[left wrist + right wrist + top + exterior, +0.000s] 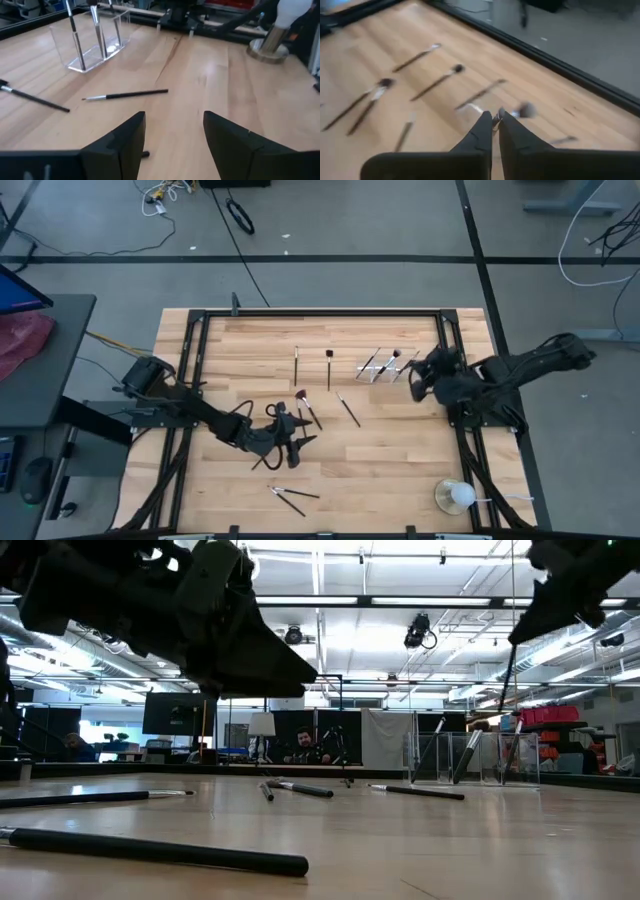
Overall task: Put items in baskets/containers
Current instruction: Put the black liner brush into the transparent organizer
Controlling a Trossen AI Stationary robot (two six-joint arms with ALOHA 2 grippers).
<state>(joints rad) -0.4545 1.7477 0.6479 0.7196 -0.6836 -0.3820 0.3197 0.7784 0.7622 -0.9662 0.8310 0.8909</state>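
- The clear tray (385, 364) sits near the counter's far right edge, with some brushes leaning inside.
- Right pincer (416, 380) hangs beside it, pinching a brush (507, 675) — probably to drop it in.
- Left pincer (290, 428) is half open and empty over the loose brushes (306, 408) mid-counter.

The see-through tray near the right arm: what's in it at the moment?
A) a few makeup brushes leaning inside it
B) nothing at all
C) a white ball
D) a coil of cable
A: in the left wrist view the clear tray holds several brushes leaning upright against its walls, and the high view shows their handles lying across it beside the right gripper.
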